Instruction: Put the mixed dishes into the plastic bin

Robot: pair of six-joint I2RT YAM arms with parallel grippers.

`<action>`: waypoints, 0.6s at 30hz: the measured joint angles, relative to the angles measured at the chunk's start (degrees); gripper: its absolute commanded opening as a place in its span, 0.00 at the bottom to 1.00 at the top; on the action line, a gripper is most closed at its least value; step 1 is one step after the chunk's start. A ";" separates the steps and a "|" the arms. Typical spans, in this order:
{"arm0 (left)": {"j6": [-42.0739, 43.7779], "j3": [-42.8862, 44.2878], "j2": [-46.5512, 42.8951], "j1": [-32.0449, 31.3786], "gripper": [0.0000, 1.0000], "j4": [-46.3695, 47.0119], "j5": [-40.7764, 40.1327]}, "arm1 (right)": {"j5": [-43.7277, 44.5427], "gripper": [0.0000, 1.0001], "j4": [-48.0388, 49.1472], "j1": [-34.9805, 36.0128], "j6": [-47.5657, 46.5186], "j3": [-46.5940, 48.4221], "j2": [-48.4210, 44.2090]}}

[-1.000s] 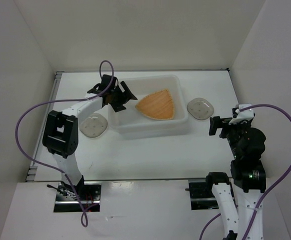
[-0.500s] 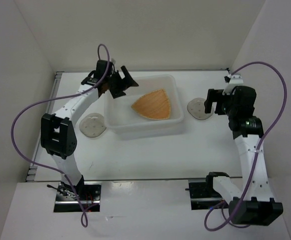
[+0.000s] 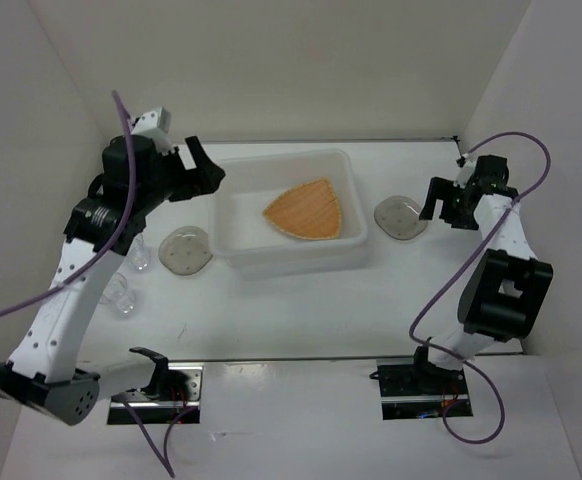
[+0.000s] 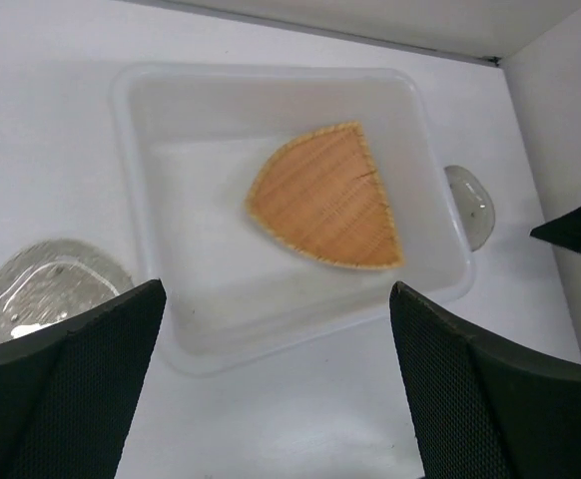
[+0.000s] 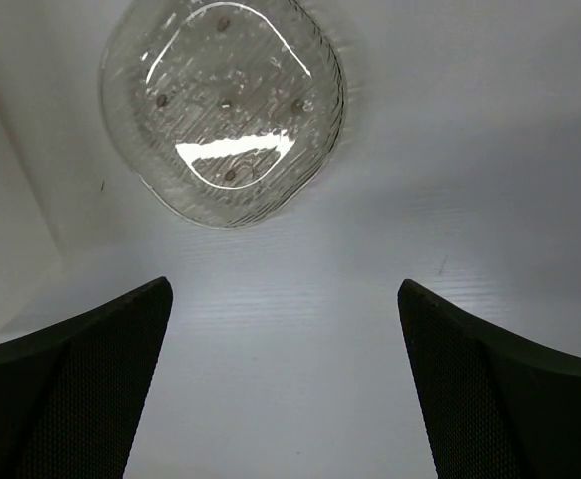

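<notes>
White tabletop (image 3: 301,300), white walls. Orange ribbed plate (image 3: 309,209) lies in the plastic bin (image 3: 281,158). My right gripper (image 5: 283,299), fingers spread and empty, hovers near the small translucent plate (image 5: 223,110) just right of the bin. Likely light, stiff, slick; it lies flat, so pinch the rim. Left gripper (image 4: 276,299) spread, empty, above the bin. Second small plate (image 3: 186,249) and clear cups (image 3: 123,295) sit left of it.

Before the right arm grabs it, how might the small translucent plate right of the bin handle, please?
The plate looks glossy with glare, so it is probably slippery. It lies flat and shallow on the table, so its rim likely offers little purchase.
</notes>
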 measured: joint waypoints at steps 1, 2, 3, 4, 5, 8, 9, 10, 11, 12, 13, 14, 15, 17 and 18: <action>0.35 -1.70 -2.36 0.33 0.99 -0.50 -0.90 | -1.86 0.98 -0.96 -1.25 -0.28 0.94 2.16; 0.50 -3.26 -4.17 0.46 0.99 -1.07 -1.51 | -3.91 0.98 -2.05 -2.67 -0.68 3.06 5.29; 0.48 -4.72 -5.84 0.44 0.99 -2.01 -2.12 | -5.92 0.98 -3.17 -4.02 -1.16 6.19 9.07; 0.48 -6.05 -7.30 0.48 0.99 -2.78 -2.64 | -7.58 0.98 -3.30 -5.22 -1.60 9.27 13.07; 0.42 -7.43 -8.41 0.52 0.99 -3.23 -3.06 | -8.96 0.98 -3.39 -6.23 -2.03 12.17 16.70; -0.11 -10.99 -10.84 0.61 0.99 -4.28 -4.04 | -10.23 0.98 -3.50 -8.04 -3.63 15.76 23.23; -0.35 -12.11 -11.52 0.61 0.99 -4.59 -4.26 | -10.29 0.98 -3.96 -8.28 -4.13 15.93 24.28; -1.14 -13.25 -12.22 0.61 0.99 -4.96 -4.42 | -10.38 0.98 -4.72 -8.37 -4.52 16.26 25.09; -1.55 -14.19 -12.85 0.61 0.99 -5.31 -4.50 | -10.47 0.98 -5.27 -8.35 -4.83 16.79 26.01; -1.92 -14.97 -13.35 0.61 0.99 -5.49 -4.57 | -10.80 0.98 -5.73 -8.33 -5.20 17.59 27.04; -2.71 -15.67 -13.97 0.61 0.99 -5.62 -4.68 | -11.30 0.98 -6.03 -8.28 -5.62 18.47 28.11; -3.08 -16.15 -14.36 0.61 0.99 -5.79 -4.72 | -11.82 0.98 -5.99 -8.20 -5.92 19.19 29.18; -3.41 -16.31 -14.73 0.61 0.99 -6.10 -4.79 | -12.48 0.98 -5.84 -8.17 -6.01 19.69 30.08; -4.33 -16.35 -15.37 0.61 0.99 -6.29 -4.90 | -13.81 0.95 -5.66 -7.96 -5.95 19.87 31.56; -4.48 -16.35 -15.69 0.61 0.99 -6.38 -4.90 | -14.43 0.94 -5.62 -7.72 -5.90 19.96 32.20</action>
